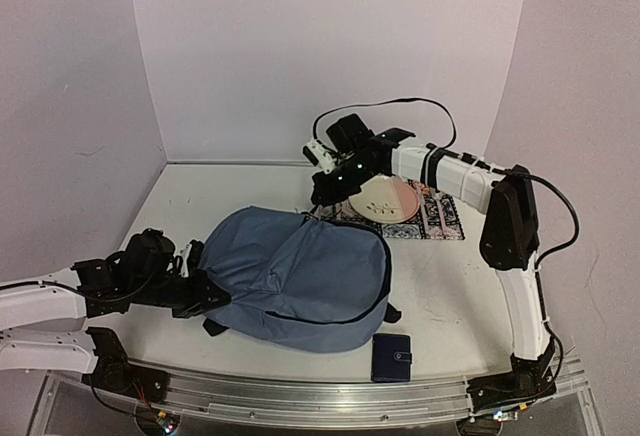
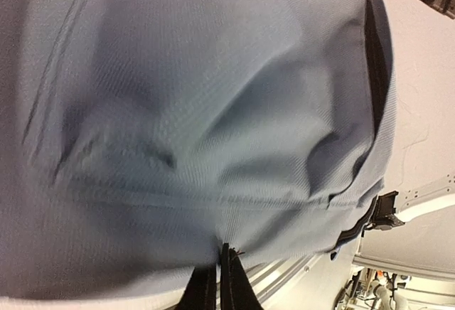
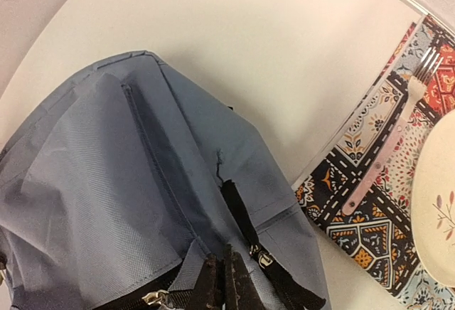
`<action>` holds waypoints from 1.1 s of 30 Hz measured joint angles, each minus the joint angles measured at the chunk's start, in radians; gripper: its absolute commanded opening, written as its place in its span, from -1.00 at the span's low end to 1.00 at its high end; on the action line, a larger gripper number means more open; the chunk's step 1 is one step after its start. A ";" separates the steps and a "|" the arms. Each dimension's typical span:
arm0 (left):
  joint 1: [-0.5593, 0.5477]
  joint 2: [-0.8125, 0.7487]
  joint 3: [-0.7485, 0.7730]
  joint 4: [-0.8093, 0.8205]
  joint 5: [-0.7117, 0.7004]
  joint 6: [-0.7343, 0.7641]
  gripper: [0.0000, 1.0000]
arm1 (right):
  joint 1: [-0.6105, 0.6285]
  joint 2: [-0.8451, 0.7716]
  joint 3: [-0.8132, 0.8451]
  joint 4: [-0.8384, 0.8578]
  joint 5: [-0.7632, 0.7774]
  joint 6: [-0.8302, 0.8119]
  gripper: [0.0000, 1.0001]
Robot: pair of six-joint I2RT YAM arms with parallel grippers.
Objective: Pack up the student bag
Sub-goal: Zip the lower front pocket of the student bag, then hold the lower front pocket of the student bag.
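**Figure: Both grippers closed at the student bag, read left to right**

I read the scene from my remote station, starting at the left. The left gripper [image 1: 215, 299] lies low over the white table [image 1: 200, 201] and meets the left edge of the student bag [image 1: 300, 276]. In the left wrist view its fingers [image 2: 203, 292] are pressed together. They pinch a fold of the slate-blue fabric, and the creases in the fabric run toward the tips.

The student bag lies flat in the middle of the table, nearer the front edge. Black zip trim curves along its right side, and its far corner reaches up to the right gripper [image 1: 322, 194]. That gripper hangs at this corner, just left of the plate [image 1: 390, 199]. In the right wrist view its fingers [image 3: 209, 285] are pressed together with the tips down at the fabric. They sit beside a black loop [image 3: 238, 214] and a metal zip pull [image 3: 261, 257]. I cannot tell whether they catch anything.

Further right, a small dark navy wallet [image 1: 391, 358] lies closed at the front edge, just beside the bag's near right corner. Behind it, a patterned placemat [image 1: 445, 221] lies just beside the bag's far corner. The placemat carries the cream plate. The right wrist view also shows a pink-handled fork [image 3: 387, 150] on the placemat, alongside the plate.
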 measured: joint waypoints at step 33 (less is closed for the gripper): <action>-0.008 0.734 0.688 0.034 -0.036 0.486 -0.36 | 0.090 -0.123 -0.177 0.174 -0.041 0.077 -1.00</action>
